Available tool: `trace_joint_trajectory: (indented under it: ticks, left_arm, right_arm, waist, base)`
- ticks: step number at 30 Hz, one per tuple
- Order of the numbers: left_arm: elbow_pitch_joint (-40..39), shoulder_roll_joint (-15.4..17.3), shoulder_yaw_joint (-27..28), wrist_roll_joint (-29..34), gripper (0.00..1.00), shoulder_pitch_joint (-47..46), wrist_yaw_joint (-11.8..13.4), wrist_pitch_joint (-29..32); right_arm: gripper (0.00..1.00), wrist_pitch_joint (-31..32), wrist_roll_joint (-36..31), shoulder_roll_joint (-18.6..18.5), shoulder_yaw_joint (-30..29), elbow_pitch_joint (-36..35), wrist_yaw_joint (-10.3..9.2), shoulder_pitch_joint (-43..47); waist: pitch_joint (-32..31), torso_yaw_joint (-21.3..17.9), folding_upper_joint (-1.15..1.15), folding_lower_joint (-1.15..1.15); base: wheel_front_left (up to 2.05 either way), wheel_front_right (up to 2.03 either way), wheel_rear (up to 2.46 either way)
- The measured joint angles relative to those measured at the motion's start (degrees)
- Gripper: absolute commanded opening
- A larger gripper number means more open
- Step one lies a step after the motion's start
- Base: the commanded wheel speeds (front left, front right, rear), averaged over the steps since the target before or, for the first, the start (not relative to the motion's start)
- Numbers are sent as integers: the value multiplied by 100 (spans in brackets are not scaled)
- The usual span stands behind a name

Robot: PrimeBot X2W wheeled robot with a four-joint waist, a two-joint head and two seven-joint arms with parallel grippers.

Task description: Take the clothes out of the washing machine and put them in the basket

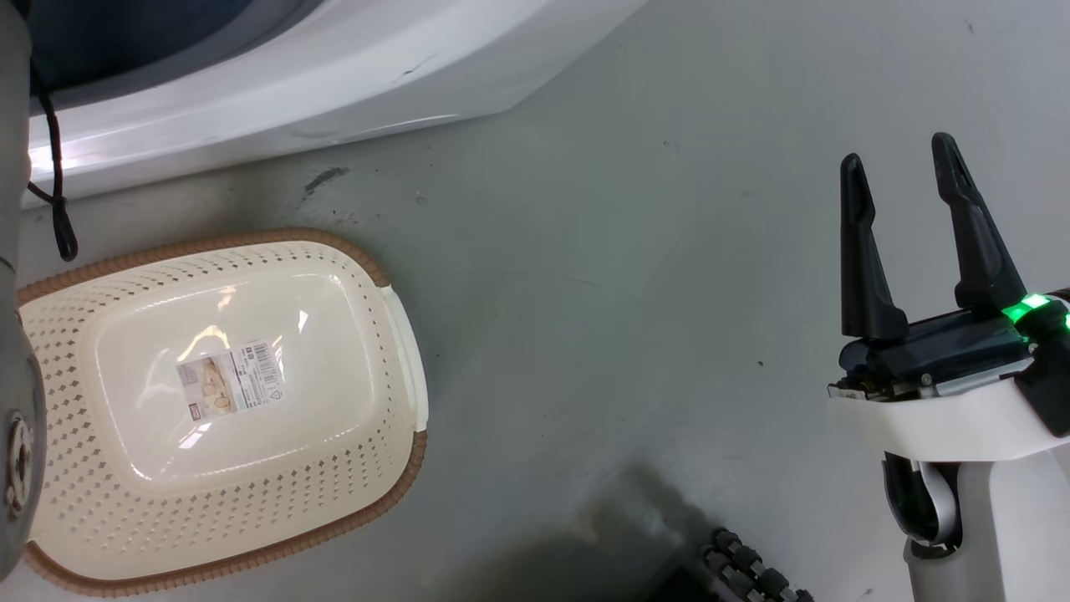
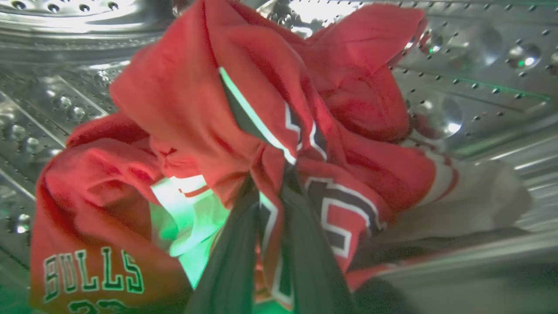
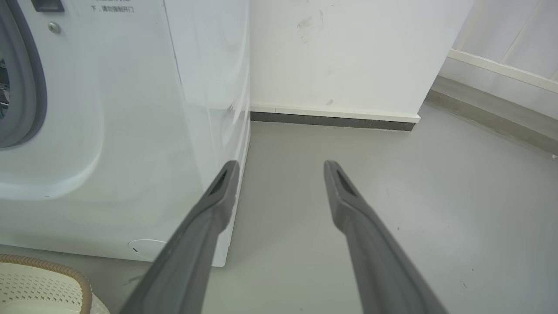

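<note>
The left gripper (image 2: 269, 181) is inside the washing machine's perforated steel drum (image 2: 479, 65), its two dark fingers (image 2: 231, 261) drawn together on a fold of the clothes (image 2: 196, 109). The pinched fabric runs up between them from 6 o'clock to the centre of the left wrist view. The clothes are a soft, crumpled red heap bunched above and to either side of the fingertips. A white-trimmed edge slants across it towards 12 o'clock, and black numerals outlined in white sit just at 4 o'clock of the tips. A jersey (image 2: 93, 274) panel lettered "BULLS" hangs at 8 o'clock, and a pale fold trails off at 3 o'clock onto the shiny, dimpled drum wall. A green glow tints the cloth at 7 o'clock. In the head view the basket (image 1: 251, 242) lies on the grey floor (image 1: 627, 251) at 8 o'clock. It is a low, rounded rectangle of cream plastic with small holes in its sides, a brown woven-look rim and a label sticker (image 1: 230, 378) on its smooth base. The washing machine (image 1: 292, 92), glossy white, curves across 11 o'clock just beyond it. The right gripper (image 1: 899, 150) stands at 3 o'clock over bare floor, well apart from the basket, fingers spread with nothing between them. In its wrist view the right gripper (image 3: 281, 165) points past the machine's corner (image 3: 130, 131), with the basket rim (image 3: 65, 272) at 8 o'clock.
</note>
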Motion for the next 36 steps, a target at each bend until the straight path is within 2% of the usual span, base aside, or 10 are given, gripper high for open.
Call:
trace_joint_trajectory:
  ticks: [5,11,17,25,29,36]
  left_arm:
    - [-47,-30,-119,-192,0,177,0,-417]
    - [-122,-112,-200,-443,0,654,-2,-1217]
    - [-180,-335,-324,-667,0,1260,-5,-1980]
    - [-467,-621,-500,-943,0,2045,-5,-2460]
    - [-868,-672,-521,-1040,0,2473,-5,-2515]
    - [-2293,-610,-436,-971,0,3548,140,-2517]
  right_arm:
    - [100,0,-91,0,-35,16,0,4]
    - [100,0,-234,2,-15,64,0,51]
    - [100,0,-466,4,15,113,0,112]
    - [100,0,-739,5,29,222,0,313]
    - [100,0,-846,5,1,276,0,453]
    - [100,0,-955,7,34,371,0,685]
  waist:
    - [-173,58,0,0]
    - [-501,216,0,0]
    - [-884,472,0,-1]
    - [-1412,890,0,-1]
    - [-1694,1079,0,-1]
    - [-2164,1408,0,-2]
  base:
    - [0,0,0]
    - [0,0,0]
    - [0,0,0]
    - [0,0,0]
    - [0,0,0]
    - [0,0,0]
